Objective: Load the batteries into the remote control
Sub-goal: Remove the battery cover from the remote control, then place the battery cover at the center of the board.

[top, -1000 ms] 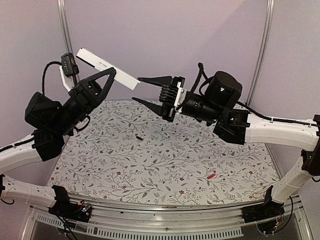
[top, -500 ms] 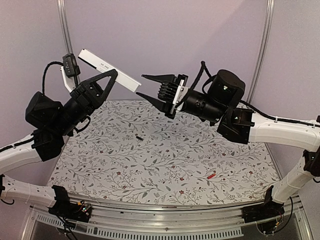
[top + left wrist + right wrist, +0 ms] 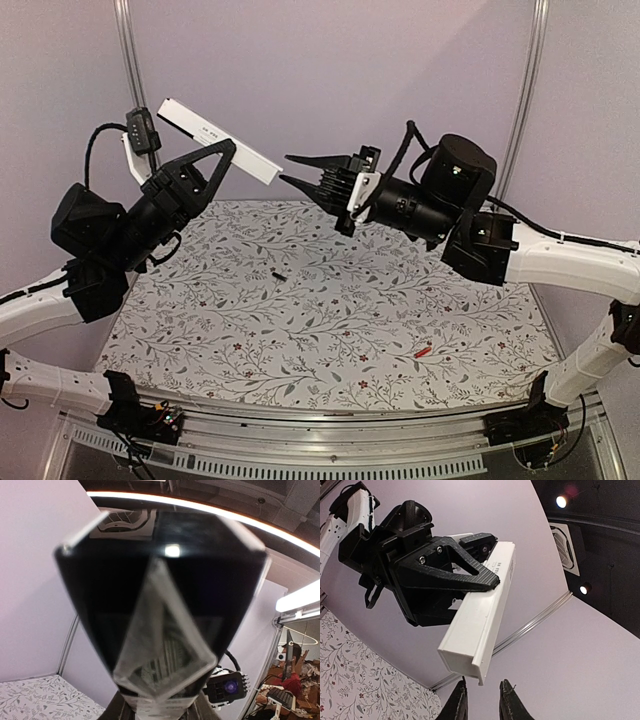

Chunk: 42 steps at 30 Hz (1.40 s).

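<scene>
My left gripper (image 3: 225, 150) is shut on the remote control (image 3: 215, 138), a slim white bar held tilted in the air at the upper left. In the right wrist view the remote control (image 3: 477, 625) points its end at my right gripper (image 3: 483, 682). That right gripper (image 3: 288, 169) sits just right of the remote's lower end, jaws open by a narrow gap with nothing between them. The black battery (image 3: 278, 273) lies mid-table. The red-orange battery (image 3: 424, 351) lies at the near right. The left wrist view shows a blurred dark close-up in front of the wall and ceiling.
A floral cloth (image 3: 330, 320) covers the table. A purple wall with metal rails (image 3: 127, 60) stands behind. The right arm's wrist camera (image 3: 227, 687) shows low in the left wrist view.
My right gripper has risen, shifted slightly right, and narrowed its jaws near the remote's end. The left arm and both batteries have stayed put.
</scene>
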Available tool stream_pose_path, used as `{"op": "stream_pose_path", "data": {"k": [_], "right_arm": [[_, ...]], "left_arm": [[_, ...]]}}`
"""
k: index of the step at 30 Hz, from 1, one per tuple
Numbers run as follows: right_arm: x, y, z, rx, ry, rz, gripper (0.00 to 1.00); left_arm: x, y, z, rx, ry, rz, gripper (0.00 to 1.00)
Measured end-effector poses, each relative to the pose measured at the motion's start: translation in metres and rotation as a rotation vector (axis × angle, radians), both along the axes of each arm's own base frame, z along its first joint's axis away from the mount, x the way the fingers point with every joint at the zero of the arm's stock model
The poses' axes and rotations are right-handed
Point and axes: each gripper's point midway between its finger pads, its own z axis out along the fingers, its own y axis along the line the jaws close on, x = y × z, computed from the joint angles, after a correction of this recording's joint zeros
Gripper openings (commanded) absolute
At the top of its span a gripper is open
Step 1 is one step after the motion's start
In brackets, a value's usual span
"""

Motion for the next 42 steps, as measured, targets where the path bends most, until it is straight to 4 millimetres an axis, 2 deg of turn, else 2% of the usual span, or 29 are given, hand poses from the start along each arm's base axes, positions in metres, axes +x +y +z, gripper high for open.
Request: {"op": "stream_pose_path", "data": {"k": [6, 11, 14, 26, 30, 37, 42], "right_arm": [[-0.001, -0.002, 0.01, 0.016, -0.007, 0.002, 0.17], [-0.004, -0.001, 0.011, 0.015, -0.012, 0.016, 0.16], [-0.005, -0.001, 0.011, 0.014, -0.012, 0.021, 0.06], [-0.009, 0.003, 0.008, 0.01, -0.01, 0.035, 0.0], [-0.003, 0.003, 0.013, 0.03, 0.038, 0.016, 0.0], [0.011, -0.006, 0.034, 0.125, 0.191, -0.031, 0.0], [0.022, -0.011, 0.036, 0.178, 0.316, -0.056, 0.0]], "left_arm": [[0.0, 0.0, 0.0, 0.001, -0.001, 0.002, 0.0], [0.001, 0.0, -0.001, 0.002, 0.0, 0.005, 0.0], [0.001, 0.0, -0.001, 0.002, 0.0, 0.005, 0.0], [0.001, 0.001, -0.003, 0.005, 0.001, 0.008, 0.0], [0.002, 0.005, -0.004, 0.004, -0.001, 0.028, 0.0], [0.008, 0.016, -0.007, 0.024, -0.001, 0.104, 0.0], [0.014, 0.016, -0.016, 0.056, 0.011, 0.143, 0.0]]}}
